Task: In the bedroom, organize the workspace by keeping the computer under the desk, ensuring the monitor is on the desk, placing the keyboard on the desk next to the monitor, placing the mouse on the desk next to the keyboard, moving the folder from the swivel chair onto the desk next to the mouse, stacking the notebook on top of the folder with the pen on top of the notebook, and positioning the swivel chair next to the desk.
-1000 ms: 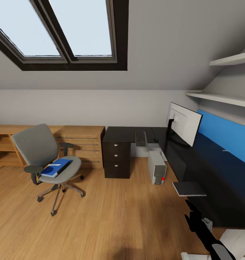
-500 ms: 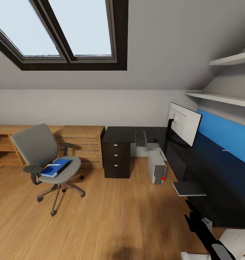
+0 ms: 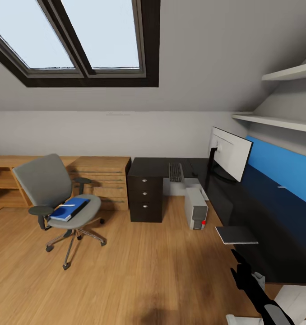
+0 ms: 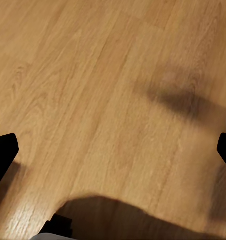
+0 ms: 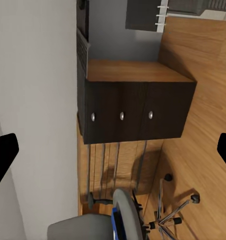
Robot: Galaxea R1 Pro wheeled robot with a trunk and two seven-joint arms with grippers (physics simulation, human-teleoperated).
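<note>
Oak floor (image 3: 148,271), glossy black desk (image 3: 252,212) under skylight (image 3: 76,36), both grippers seemingly spread wide, empty.

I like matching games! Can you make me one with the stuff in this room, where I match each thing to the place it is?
Things:
1. folder
2. computer
3. monitor
4. keyboard

Places:
A. standing on the floor beside the desk
B. lying flat on the desk, close to the drawer unit
C. on the seat of the swivel chair
D. standing upright on the desk, under the shelves

Right pairs: 1-C, 2-A, 3-D, 4-B
</note>
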